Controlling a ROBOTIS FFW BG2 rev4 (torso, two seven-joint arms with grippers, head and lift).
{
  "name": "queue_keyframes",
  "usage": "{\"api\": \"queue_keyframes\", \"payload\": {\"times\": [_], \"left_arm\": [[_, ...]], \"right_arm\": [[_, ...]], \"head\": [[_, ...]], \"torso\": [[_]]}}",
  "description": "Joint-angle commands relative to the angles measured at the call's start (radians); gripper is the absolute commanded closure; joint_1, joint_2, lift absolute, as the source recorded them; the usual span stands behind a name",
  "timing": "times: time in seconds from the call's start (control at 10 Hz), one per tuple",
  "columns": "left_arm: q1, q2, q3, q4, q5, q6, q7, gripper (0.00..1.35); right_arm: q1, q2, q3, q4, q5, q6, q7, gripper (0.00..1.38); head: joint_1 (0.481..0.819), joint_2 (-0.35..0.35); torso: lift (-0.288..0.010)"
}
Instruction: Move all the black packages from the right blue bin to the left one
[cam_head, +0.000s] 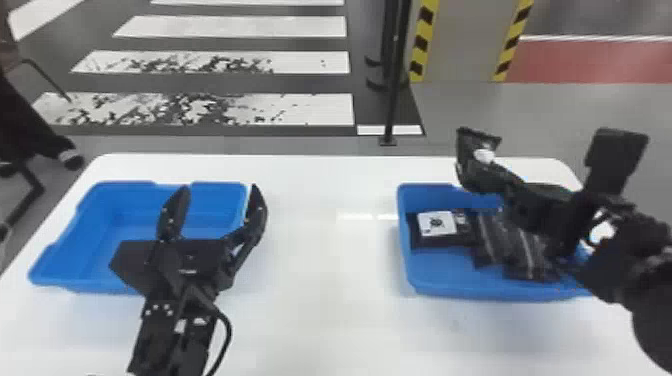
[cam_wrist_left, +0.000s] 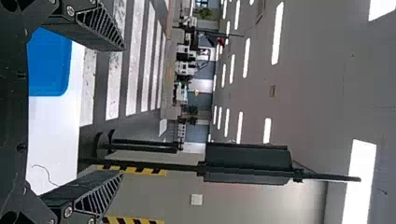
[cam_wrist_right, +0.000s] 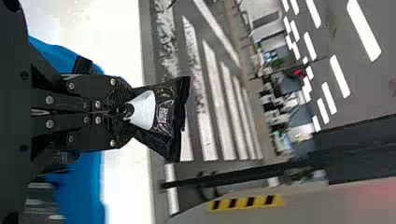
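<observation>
Floor w/ white crossing stripes (cam_head: 240, 26) is located at upper left of the head-view frame; yellow/black hazard strips (cam_head: 424, 42) are located at upper right. A white table (cam_head: 320, 300) is extended across the lower frame. L blue bin (cam_head: 65, 267) is positioned at mid-left, R blue bin (cam_head: 450, 282) at mid-right.

L gripper (cam_head: 220, 187) is seen at lower left, in front of L blue bin's right portion; its fingers are spread apart. R gripper (cam_head: 504, 183) is seen at right, above R blue bin; its fingers are clamped on a black pkg w/ white patch (cam_head: 469, 144), held clear of the bin. Further black pkgs (cam_head: 517, 250) are contained in R blue bin, incl. one w/ white label (cam_head: 419, 240) at the bin's left side.
</observation>
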Motion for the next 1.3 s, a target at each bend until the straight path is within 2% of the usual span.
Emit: {"api": "queue_keyframes", "payload": {"times": [0.0, 0.1, 0.2, 0.3, 0.5, 0.7, 1.2], "left_arm": [[-0.012, 0.01, -0.021, -0.087, 0.071, 0.146, -0.043, 0.13], [-0.036, 0.016, -0.021, -0.134, 0.091, 0.278, -0.109, 0.14], [-0.056, 0.021, -0.023, -0.17, 0.109, 0.354, -0.16, 0.14], [-0.056, 0.025, -0.035, -0.215, 0.141, 0.406, -0.178, 0.13], [-0.053, 0.033, -0.051, -0.254, 0.29, 0.421, -0.21, 0.14], [-0.031, 0.044, -0.057, -0.327, 0.368, 0.433, -0.222, 0.15], [-0.036, 0.045, -0.061, -0.332, 0.396, 0.479, -0.227, 0.14]], "right_arm": [[-0.034, -0.003, -0.008, 0.005, 0.148, -0.151, 0.115, 1.18], [-0.049, -0.013, 0.024, -0.002, 0.188, -0.197, 0.186, 1.18], [-0.066, -0.025, 0.064, 0.007, 0.196, -0.227, 0.247, 1.18], [-0.074, -0.039, 0.124, 0.012, 0.198, -0.249, 0.276, 1.18], [-0.076, -0.051, 0.213, 0.037, 0.194, -0.261, 0.295, 1.18], [-0.076, -0.062, 0.275, 0.037, 0.182, -0.266, 0.296, 1.18], [-0.11, -0.068, 0.405, 0.044, 0.144, -0.298, 0.292, 1.18]], "head": [[0.695, -0.028], [0.679, -0.039], [0.636, -0.062], [0.624, -0.055], [0.621, -0.029], [0.632, -0.011], [0.642, 0.04]], "torso": [[-0.168], [-0.168], [-0.168], [-0.168], [-0.168], [-0.168], [-0.168]]}}
